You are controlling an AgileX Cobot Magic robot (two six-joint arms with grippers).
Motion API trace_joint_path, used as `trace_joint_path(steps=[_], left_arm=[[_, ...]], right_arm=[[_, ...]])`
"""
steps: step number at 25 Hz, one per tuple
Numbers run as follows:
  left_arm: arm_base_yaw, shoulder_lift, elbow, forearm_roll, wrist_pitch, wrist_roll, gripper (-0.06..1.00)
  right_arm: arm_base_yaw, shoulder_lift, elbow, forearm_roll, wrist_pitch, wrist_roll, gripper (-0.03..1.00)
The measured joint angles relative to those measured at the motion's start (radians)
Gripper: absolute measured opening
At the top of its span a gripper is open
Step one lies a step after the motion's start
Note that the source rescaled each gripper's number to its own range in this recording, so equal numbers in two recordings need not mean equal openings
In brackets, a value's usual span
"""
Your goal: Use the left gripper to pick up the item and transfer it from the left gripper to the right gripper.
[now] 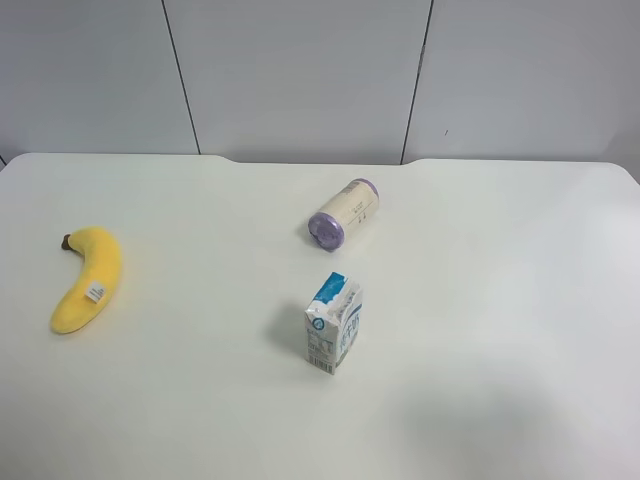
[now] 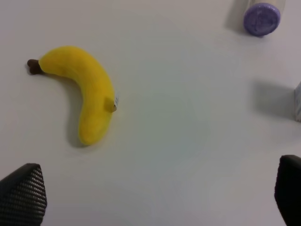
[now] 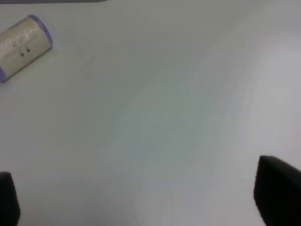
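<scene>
The yellow plush banana (image 1: 88,278) lies flat on the white table (image 1: 500,300) at the exterior high view's left, with its dark stem toward the back and a small white tag on its side. Neither arm shows in the exterior high view. In the left wrist view the banana (image 2: 87,92) lies ahead of my left gripper (image 2: 155,197), apart from it. That gripper's two black fingertips (image 2: 21,195) stand wide apart with nothing between them. My right gripper (image 3: 141,202) is also open and empty over bare table, its fingertips (image 3: 277,190) at the frame's corners.
A purple-capped cylinder (image 1: 343,212) lies on its side near the table's middle; it also shows in the right wrist view (image 3: 23,44) and the left wrist view (image 2: 262,18). A blue-white carton (image 1: 334,322) stands upright in front of it. Grey wall panels stand behind the table.
</scene>
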Motion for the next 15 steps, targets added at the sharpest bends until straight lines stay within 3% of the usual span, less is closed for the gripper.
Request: trace_joint_path(steps=[15], left_arm=[[0.000, 0.000, 0.000, 0.000, 0.000, 0.000, 1.00]], right_arm=[[0.000, 0.000, 0.000, 0.000, 0.000, 0.000, 1.00]])
